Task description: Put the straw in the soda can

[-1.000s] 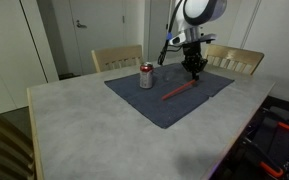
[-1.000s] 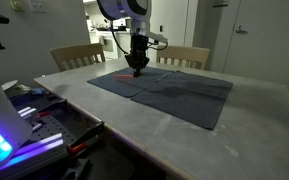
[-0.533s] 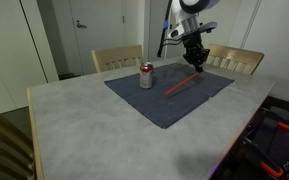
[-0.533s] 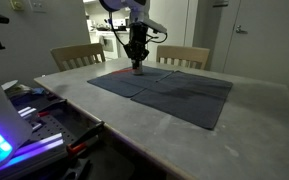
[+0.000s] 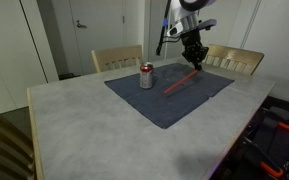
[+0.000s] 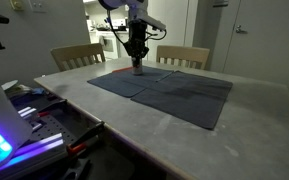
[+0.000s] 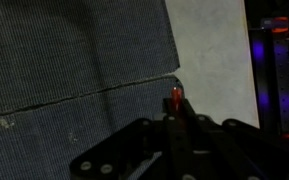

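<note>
The silver soda can point(image 5: 146, 76) with a red band at the top stands upright on the left part of a dark cloth mat point(image 5: 179, 105). My gripper point(image 5: 195, 63) hangs over the mat's far right side, well right of the can. It is shut on the upper end of the red straw point(image 5: 181, 82). The straw slants down to the left, and its lower end is at or near the mat. In the wrist view the straw's red tip point(image 7: 176, 97) sticks out between the closed fingers point(image 7: 174, 118). In an exterior view the can shows just below the gripper point(image 6: 136, 57).
The mat point(image 6: 174, 92) lies on a pale stone-look table point(image 5: 84, 125). Two wooden chairs point(image 5: 117, 58) point(image 5: 236, 60) stand at the far side. Equipment with lit lights point(image 6: 4, 140) sits beside the table's edge.
The gripper has closed on the straw's far end and risen, so the straw went from lying flat on the mat to slanting. The can has not moved.
</note>
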`<state>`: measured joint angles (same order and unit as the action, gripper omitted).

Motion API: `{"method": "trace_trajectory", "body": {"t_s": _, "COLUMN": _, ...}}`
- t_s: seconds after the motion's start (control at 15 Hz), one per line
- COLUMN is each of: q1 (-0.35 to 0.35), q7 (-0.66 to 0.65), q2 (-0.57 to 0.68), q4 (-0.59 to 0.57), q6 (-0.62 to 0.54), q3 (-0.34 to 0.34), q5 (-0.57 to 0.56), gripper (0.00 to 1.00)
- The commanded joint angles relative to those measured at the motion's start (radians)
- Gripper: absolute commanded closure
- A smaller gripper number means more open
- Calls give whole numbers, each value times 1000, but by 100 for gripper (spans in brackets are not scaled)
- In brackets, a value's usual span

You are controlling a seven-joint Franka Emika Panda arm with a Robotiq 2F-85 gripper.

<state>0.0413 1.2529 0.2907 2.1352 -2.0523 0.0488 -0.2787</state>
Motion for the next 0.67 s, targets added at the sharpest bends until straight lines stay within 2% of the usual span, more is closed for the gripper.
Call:
{"method": "trace_trajectory", "body": {"t_s": 0.0, "q1": -42, "q7": -71, "q2": -12, "q4": -27, "q6": 39, "q3": -7, "q5": -99, "gripper": 98}}
{"method": "trace_trajectory", "body": {"t_s": 0.6, "q1": -147, "q7": -266, "q2": -39, "q4": -109, "q6": 181, "q3": 13, "q5": -358, "gripper": 98}}
